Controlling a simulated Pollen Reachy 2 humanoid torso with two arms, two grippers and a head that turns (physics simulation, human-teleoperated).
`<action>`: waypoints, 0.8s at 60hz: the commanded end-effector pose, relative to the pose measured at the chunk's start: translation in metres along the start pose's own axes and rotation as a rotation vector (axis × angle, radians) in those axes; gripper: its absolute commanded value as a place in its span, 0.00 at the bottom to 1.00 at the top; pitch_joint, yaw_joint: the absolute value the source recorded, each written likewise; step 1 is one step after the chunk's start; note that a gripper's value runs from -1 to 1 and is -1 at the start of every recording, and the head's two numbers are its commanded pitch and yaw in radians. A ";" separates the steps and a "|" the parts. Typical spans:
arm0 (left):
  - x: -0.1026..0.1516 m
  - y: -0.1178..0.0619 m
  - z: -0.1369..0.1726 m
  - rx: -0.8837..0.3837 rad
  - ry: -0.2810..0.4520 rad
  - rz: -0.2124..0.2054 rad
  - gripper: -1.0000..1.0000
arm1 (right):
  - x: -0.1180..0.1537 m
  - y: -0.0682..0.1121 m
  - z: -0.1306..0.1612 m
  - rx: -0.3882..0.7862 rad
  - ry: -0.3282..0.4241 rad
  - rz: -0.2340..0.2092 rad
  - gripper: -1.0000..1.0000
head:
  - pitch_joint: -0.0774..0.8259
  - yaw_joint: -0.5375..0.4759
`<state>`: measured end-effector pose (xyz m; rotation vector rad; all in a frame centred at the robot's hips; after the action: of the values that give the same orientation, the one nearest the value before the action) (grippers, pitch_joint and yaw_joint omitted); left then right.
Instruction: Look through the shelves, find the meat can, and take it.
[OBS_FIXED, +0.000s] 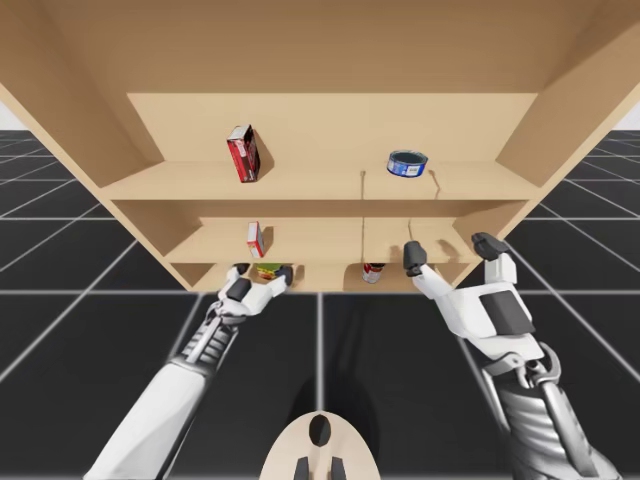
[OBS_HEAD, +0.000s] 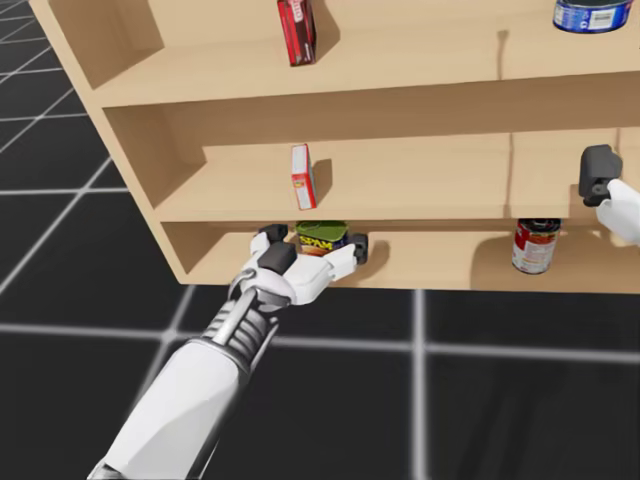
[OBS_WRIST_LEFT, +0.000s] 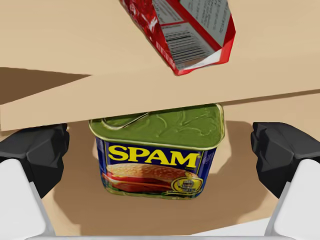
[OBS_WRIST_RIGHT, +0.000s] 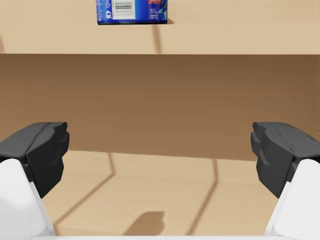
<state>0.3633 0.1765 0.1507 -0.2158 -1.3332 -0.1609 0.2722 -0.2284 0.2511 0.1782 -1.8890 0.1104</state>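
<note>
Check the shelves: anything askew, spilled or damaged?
Nothing spilled or damaged. The red box on the top shelf looks slightly tilted in the high view, though that may be perspective. The meat can stands upright on the bottom shelf, between my left gripper's open fingers.

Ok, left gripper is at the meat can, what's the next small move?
Probably close the left gripper: the meat can on the bottom shelf sits centred between its open fingers, with a gap each side, so nothing is gripped yet.
</note>
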 end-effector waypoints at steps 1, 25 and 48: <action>-0.010 -0.031 -0.023 -0.020 0.030 0.089 0.00 | 0.001 0.000 0.001 -0.003 -0.005 -0.009 0.00 | 0.74 0.73; -0.022 -0.034 -0.036 -0.033 0.064 0.082 1.00 | 0.002 -0.001 0.002 -0.007 -0.007 -0.012 0.00 | 0.75 0.73; -0.009 -0.032 -0.029 -0.053 -0.086 0.077 1.00 | 0.003 -0.001 0.002 -0.011 -0.015 -0.012 0.00 | 0.74 0.73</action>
<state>0.3866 0.1717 0.1306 -0.2107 -1.3381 -0.1486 0.2699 -0.2312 0.2532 0.1771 -1.8994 0.1021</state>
